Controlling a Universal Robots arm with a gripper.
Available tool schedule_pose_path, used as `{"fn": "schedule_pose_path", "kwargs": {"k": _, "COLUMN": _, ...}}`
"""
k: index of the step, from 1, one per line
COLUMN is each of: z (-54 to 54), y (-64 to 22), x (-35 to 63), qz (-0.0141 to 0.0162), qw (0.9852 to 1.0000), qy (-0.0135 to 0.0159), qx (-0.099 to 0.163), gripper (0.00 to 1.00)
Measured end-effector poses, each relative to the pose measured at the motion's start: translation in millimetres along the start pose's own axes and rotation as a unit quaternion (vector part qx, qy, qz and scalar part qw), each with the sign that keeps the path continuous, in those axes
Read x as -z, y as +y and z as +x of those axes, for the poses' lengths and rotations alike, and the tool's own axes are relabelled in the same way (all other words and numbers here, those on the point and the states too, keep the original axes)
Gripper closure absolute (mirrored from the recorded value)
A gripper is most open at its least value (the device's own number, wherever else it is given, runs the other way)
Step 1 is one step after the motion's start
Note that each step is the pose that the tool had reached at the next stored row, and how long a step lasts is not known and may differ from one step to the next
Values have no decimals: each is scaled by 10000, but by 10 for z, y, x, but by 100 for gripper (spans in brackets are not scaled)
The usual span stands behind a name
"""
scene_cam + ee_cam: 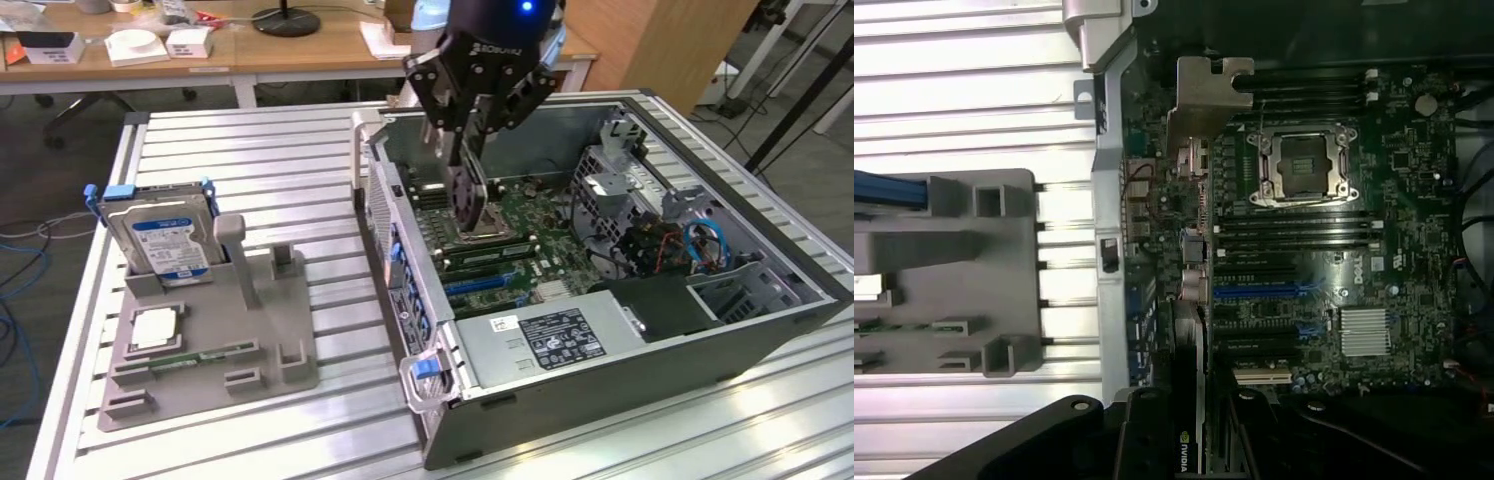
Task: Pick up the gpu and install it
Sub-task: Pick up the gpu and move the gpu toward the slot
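Note:
My gripper is shut on the gpu, a thin dark card that hangs on edge below the fingers. It is over the open computer case, well above the motherboard near the CPU socket. In the wrist view the gpu is seen edge-on, running from the gripper to its pale metal bracket. The bracket lies close to the case's rear wall, near the CPU socket and memory slots.
A grey holder on the slatted table carries a hard drive with a blue label and a green memory stick. Inside the case are a power supply, drive cages and cables.

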State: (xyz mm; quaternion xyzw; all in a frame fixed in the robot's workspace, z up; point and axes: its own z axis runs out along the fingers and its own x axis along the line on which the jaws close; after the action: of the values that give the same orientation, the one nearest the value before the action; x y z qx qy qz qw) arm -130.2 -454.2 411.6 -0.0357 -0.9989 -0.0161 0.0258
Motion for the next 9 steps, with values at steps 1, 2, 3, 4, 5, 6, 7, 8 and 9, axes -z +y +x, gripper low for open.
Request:
{"fn": "schedule_pose_path", "kwargs": {"k": 1, "z": -29, "y": 2, "x": 1, "qz": 0, "qw": 10000, "qy": 3, "qx": 0, "gripper": 74}}
{"fn": "schedule_pose_path", "kwargs": {"k": 2, "z": -57, "y": 4, "x": 3, "qz": 0, "qw": 10000, "qy": 6, "qx": -1, "gripper": 74}}
{"fn": "schedule_pose_path", "kwargs": {"k": 3, "z": -85, "y": 6, "x": 4, "qz": 1, "qw": 10000, "qy": 9, "qx": 0, "gripper": 74}}
{"fn": "schedule_pose_path", "kwargs": {"k": 4, "z": -143, "y": 10, "x": 7, "qz": 1, "qw": 10000, "qy": 14, "qx": -1, "gripper": 74}}
{"fn": "schedule_pose_path", "kwargs": {"k": 5, "z": -170, "y": 12, "x": 8, "qz": 1, "qw": 10000, "qy": 17, "qx": -1, "gripper": 74}}
{"fn": "schedule_pose_path", "kwargs": {"k": 6, "z": -195, "y": 14, "x": 10, "qz": 2, "qw": 10000, "qy": 19, "qx": 0, "gripper": 74}}
{"fn": "schedule_pose_path", "kwargs": {"k": 7, "z": -220, "y": 16, "x": 11, "qz": 2, "qw": 10000, "qy": 21, "qx": -1, "gripper": 74}}
{"fn": "schedule_pose_path", "kwargs": {"k": 8, "z": -244, "y": 18, "x": 12, "qz": 1, "qw": 10000, "qy": 22, "qx": -1, "gripper": 74}}
{"fn": "schedule_pose_path", "kwargs": {"k": 9, "z": -268, "y": 19, "x": 13, "qz": 2, "qw": 10000, "qy": 23, "qx": -1, "gripper": 74}}
